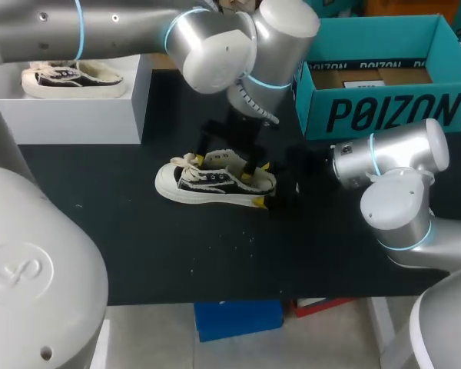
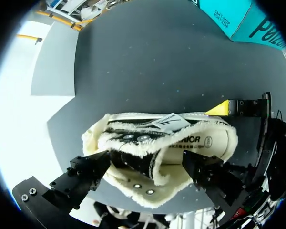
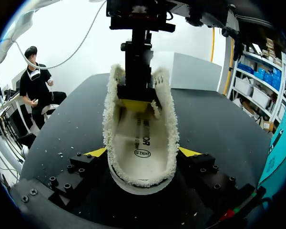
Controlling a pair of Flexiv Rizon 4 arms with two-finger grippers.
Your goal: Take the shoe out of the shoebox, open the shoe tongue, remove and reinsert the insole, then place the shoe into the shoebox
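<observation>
A cream low shoe [image 1: 215, 183] with dark side panels and a fleecy rim lies on the black table, toe to the left. Its insole [image 3: 140, 138] lies inside. My left gripper [image 1: 225, 164] comes down from above, open wide. Its black fingers [image 2: 86, 171] stand spread along the shoe's length, at the tongue and in the opening. One of their yellow tips [image 3: 135, 105] shows inside the shoe by the tongue. My right gripper [image 3: 143, 152] is at the heel, and its yellow tips [image 3: 97, 152] press both sides of the shoe [image 3: 140, 143]. The teal shoebox [image 1: 392, 111] stands open at the back right.
A white block [image 1: 77, 108] at the back left carries a second shoe [image 1: 69, 78]. Bare black table lies in front of the shoe, towards the near edge. The shoebox wall stands close behind my right gripper [image 1: 263, 184].
</observation>
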